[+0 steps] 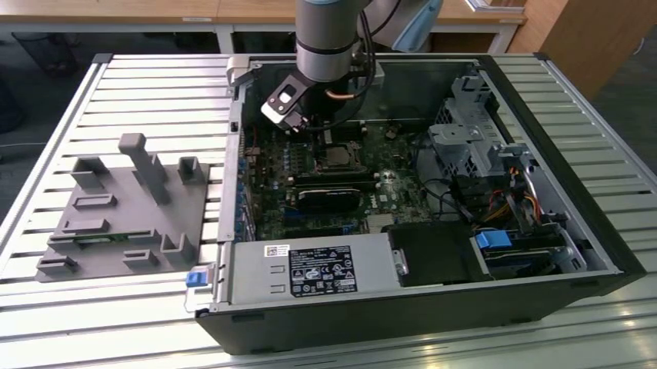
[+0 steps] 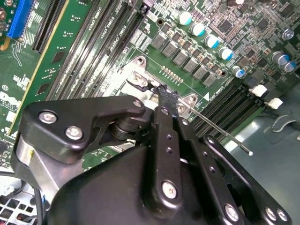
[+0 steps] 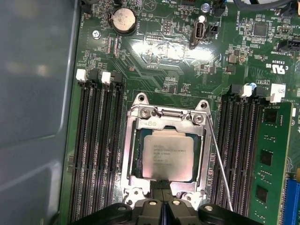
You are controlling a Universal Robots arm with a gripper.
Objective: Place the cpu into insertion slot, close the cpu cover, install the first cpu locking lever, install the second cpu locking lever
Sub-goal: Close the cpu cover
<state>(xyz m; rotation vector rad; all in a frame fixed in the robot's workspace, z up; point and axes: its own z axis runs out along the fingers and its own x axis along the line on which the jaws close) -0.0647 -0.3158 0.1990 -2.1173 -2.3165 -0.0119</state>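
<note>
**CPU seated under its lowered cover, gripper tip at the socket's edge**

A black computer case [image 1: 575, 192] lies open on its side on the slatted metal tabletop [image 1: 154, 84]. It holds a green motherboard [image 1: 395, 184], a memory module, a silver power supply box [image 1: 308, 269] and a grey metal drive cage [image 1: 457, 142]. At the exterior view's left, apart from the case, a grey plastic fixture [image 1: 123, 215] with upright posts stands on the tabletop.

In the first wrist view the cpu [image 3: 168, 157], a small flat square chip with a silvery-tan metal top, lies in the insertion slot [image 3: 138, 150], the dark square socket set into the board. Its metal face is up and its edges run square to the socket. The cpu cover [image 3: 127, 159], a thin silver metal frame with a square window, lies flat around the chip. The cover's long axis runs parallel with the black memory slots [image 3: 98, 154] that flank it on 2 sides. A thin silver wire locking lever [image 3: 220, 166] runs beside the cover and slants away from it toward its free end.

The black 2-fingered gripper [image 2: 166, 96] reaches into the case on the robot arm [image 1: 328, 38]. In both wrist views its fingers are clenched together with nothing seen between them. Their tip rests at the end edge of the cover.
</note>
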